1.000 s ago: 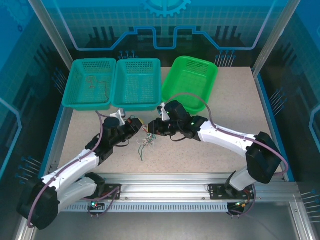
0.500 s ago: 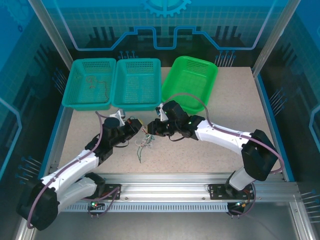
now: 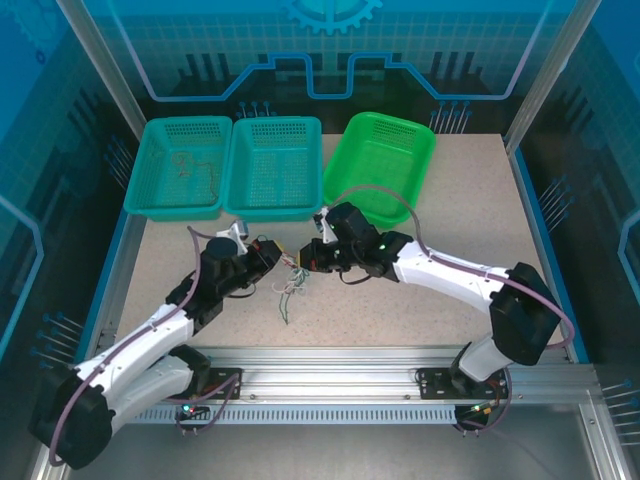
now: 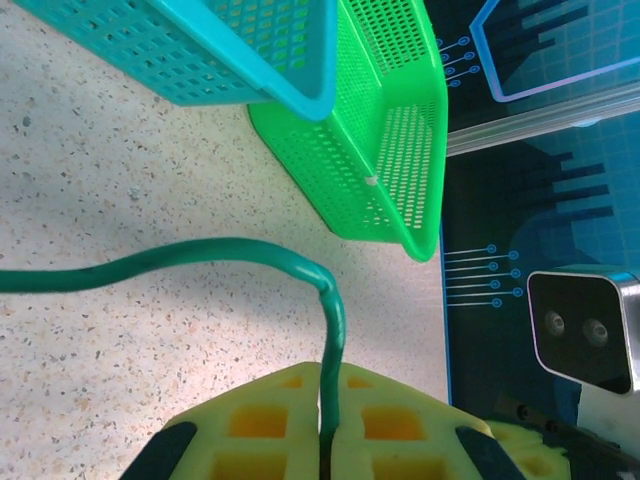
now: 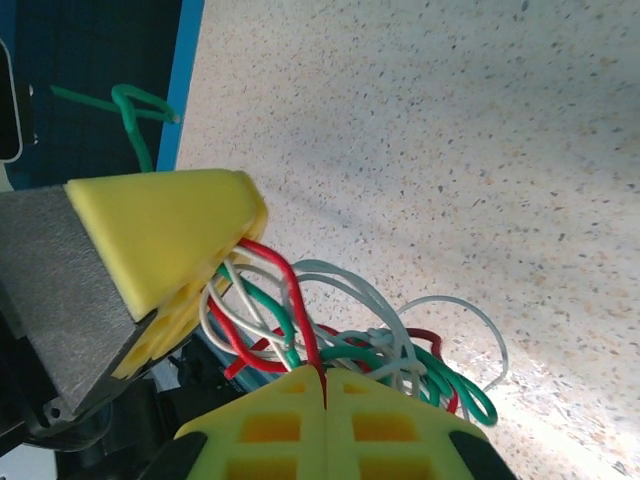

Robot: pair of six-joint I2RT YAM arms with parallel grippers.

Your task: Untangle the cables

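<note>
Left gripper (image 4: 328, 425): clenched on a dark green cable (image 4: 210, 252), which leaves the pads and arcs away above the worktop (image 4: 120, 170). Right gripper (image 5: 322, 385): clenched on a red cable (image 5: 288, 300) at the edge of the tangle (image 5: 400, 365), where red, white and green strands loop through one another. The tangle sits between the two grippers, loose ends trailing toward the near edge.

Judgement: the strands are light, limp and smooth-jacketed, and likely to slip or cinch tighter under a hard pull. Best hold: a single strand near the knot, drawn apart gently.
</note>
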